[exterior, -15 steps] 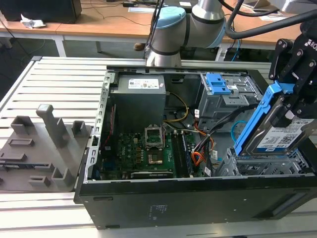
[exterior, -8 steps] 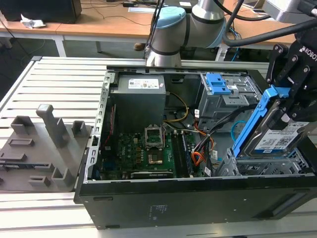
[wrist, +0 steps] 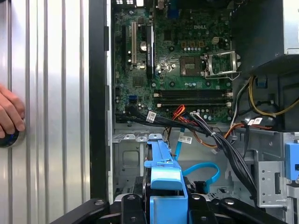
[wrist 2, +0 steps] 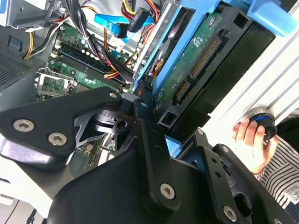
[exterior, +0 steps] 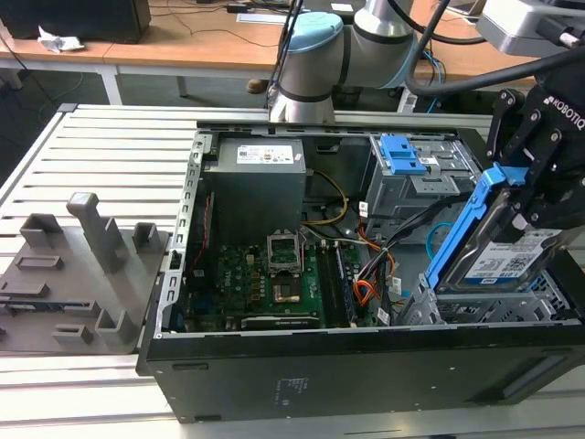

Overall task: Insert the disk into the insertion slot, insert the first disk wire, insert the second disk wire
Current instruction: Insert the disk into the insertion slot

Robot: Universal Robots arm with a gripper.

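My gripper (exterior: pixel 523 197) is shut on the upper end of the disk (exterior: pixel 498 261), a silver drive with a white label in a bright blue caddy. The disk hangs tilted, its lower end just above the insertion slot (exterior: pixel 484 311), a low silver cage at the case's front corner on the exterior view's right. In the second wrist view the disk's green underside (wrist 2: pixel 191 65) shows beyond my black fingers (wrist 2: pixel 149 140). The first disk wire (exterior: pixel 367 291), a red-orange-black bundle, lies loose beside the slot. The second disk wire (wrist: pixel 205 170), light blue, loops on the case floor near the caddy (wrist: pixel 163 172).
The open black case (exterior: pixel 366 366) lies on a slatted aluminium table (exterior: pixel 110 146). Inside it are a motherboard (exterior: pixel 265 274), a power supply (exterior: pixel 256 183) and a taller grey cage with a blue latch (exterior: pixel 402 155). A grey fixture plate (exterior: pixel 73 274) lies on the exterior view's left. A person's hand (wrist: pixel 9 116) rests on the table.
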